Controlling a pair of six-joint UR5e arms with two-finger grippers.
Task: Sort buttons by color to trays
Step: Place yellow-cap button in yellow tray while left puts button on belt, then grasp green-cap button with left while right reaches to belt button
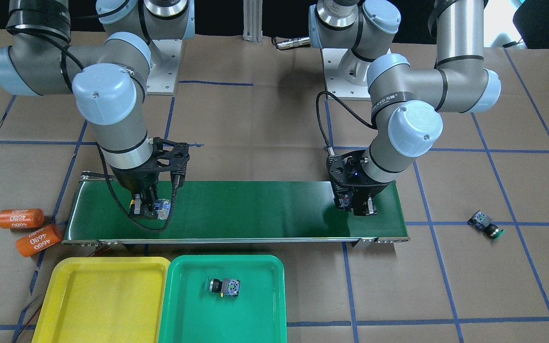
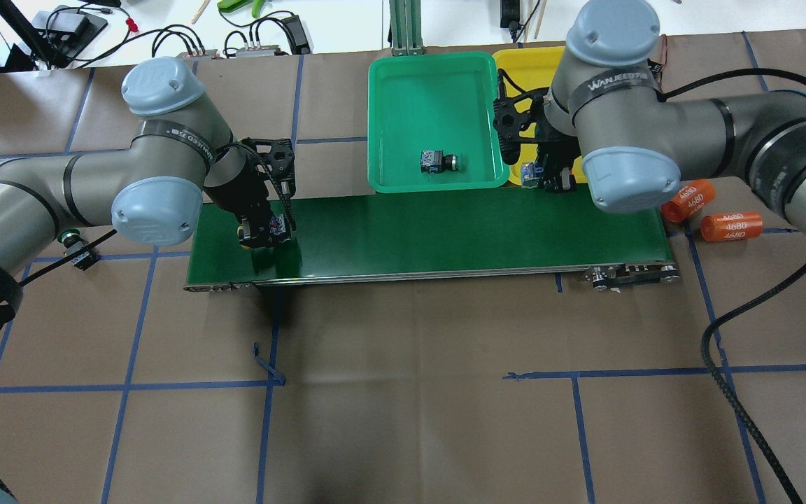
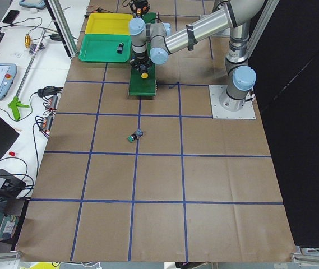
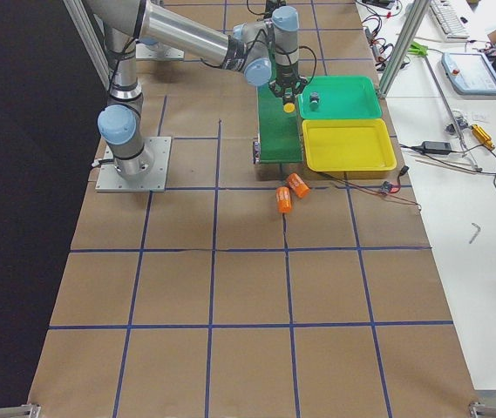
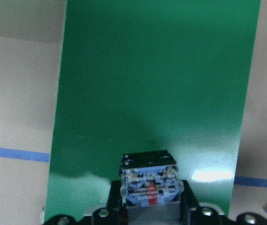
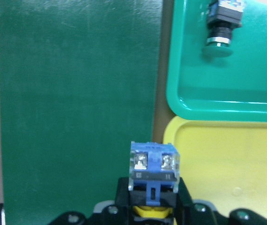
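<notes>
- The right end effector (image 1: 149, 209) is clamped tight on a yellow-capped button (image 6: 153, 166). It grips near the cap end, so the blue-and-grey block juts out ahead of the fingers. I'd guess that grip leaves the bulky block free to drop cleanly.
- Seen from its wrist, the yellow tray (image 6: 227, 159) begins just ahead and to one side of that end effector, and the conveyor belt (image 6: 77, 93) lies on the other side. It hangs over the seam between them, so I judge the drop is close but not yet made. I see no button in that tray.
- Further ahead sits the green tray (image 1: 227, 260), with a green-capped button (image 1: 224, 287) lying on its side inside. That colour looks half sorted.
- The left end effector (image 2: 263, 234) is opening around a second yellow-capped button (image 5: 149, 180). It is low over the opposite end of the belt, well apart from both trays. My guess is the belt is there to carry buttons across to the tray end.
- A stray green-capped button (image 1: 485, 225) lies on the desk (image 1: 255, 119), off the belt and outboard of the left end effector, touching nothing.
</notes>
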